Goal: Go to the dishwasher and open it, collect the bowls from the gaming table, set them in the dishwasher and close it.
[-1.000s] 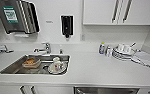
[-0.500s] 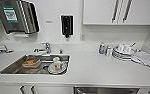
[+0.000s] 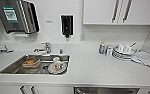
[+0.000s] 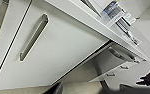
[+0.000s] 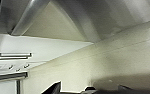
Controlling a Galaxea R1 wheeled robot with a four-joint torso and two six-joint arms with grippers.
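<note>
While parked facing the sink, change: none seen; head view matches the last second, nothing on the surface moved.
Meaning for task: likely still on the first step, opening the dishwasher; no progress visible in that second.
Dishwasher: directly below the head camera, under the surface edge, right of the sink; just its steel top strip in head view.
Bar handle: large and close in the right wrist view, steel front running beside it.
Right claw: near the handle, below it on the door side; contact not confirmed; spread or pressed together, cannot tell.
Left claw: low beside the white cabinet door, dishwasher farther along the row; finger state, cannot tell.
Door state: dark gap under the surface in the left wrist view; ajar or shut, cannot tell.
Clutter: white dishes stacked at the right of the surface, not task items.
</note>
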